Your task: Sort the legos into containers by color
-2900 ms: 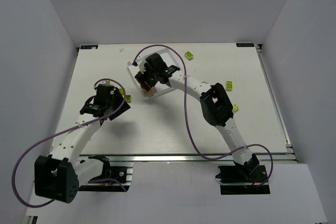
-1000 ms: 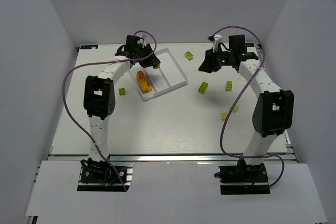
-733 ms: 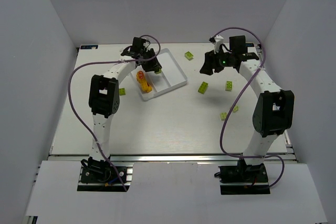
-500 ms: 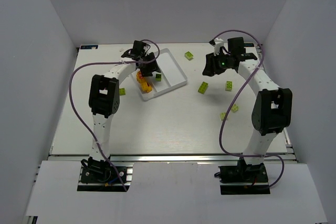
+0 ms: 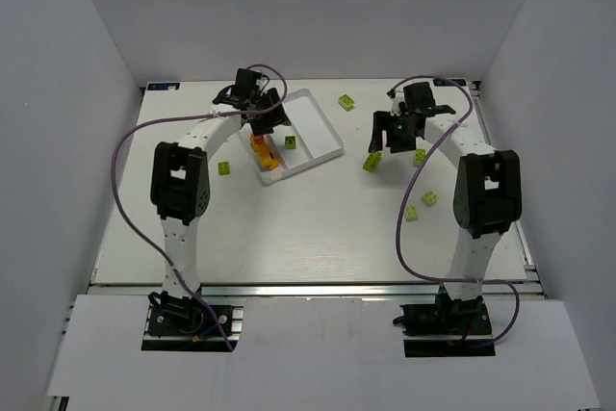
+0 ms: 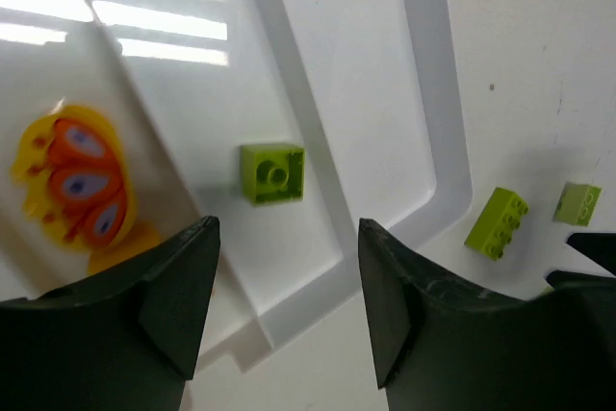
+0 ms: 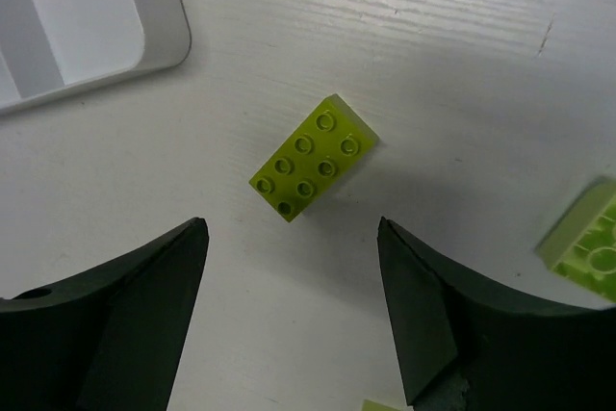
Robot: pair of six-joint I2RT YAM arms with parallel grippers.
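Lime green lego [image 7: 313,158] lies just ahead of the spread right pincer [image 7: 291,228].

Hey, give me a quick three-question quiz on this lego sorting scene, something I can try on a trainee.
1. True or false: the right gripper is shut on the lime eight-stud brick.
2. The small green brick below the left gripper is: A) stacked on another brick, B) lying in a compartment of the white tray, C) gripped between the fingers.
3. Fill in: the pile of bricks in the neighbouring compartment is coloured ___.

Key: 1 false, jaws open, brick not held. 2 B. 3 orange-yellow.
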